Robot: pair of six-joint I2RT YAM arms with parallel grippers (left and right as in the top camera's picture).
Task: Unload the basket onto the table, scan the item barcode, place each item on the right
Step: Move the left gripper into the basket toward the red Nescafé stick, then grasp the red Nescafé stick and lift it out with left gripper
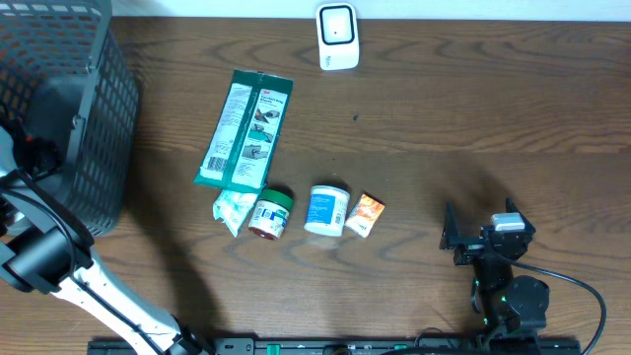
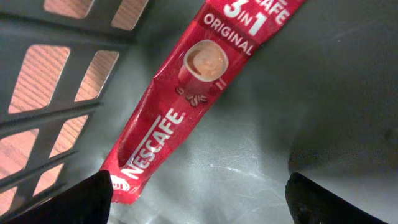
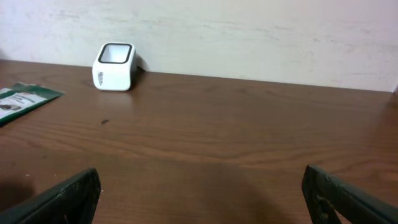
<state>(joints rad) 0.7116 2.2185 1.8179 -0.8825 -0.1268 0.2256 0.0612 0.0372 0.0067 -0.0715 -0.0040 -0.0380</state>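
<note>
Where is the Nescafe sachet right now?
In the left wrist view, the Nescafe sachet lies on the floor of the basket at the table's left edge, just ahead of the open left gripper.

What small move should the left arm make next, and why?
Probably move down to the sachet and close on it: the left fingers stand open and the Nescafe sachet lies free on the basket floor.
</note>
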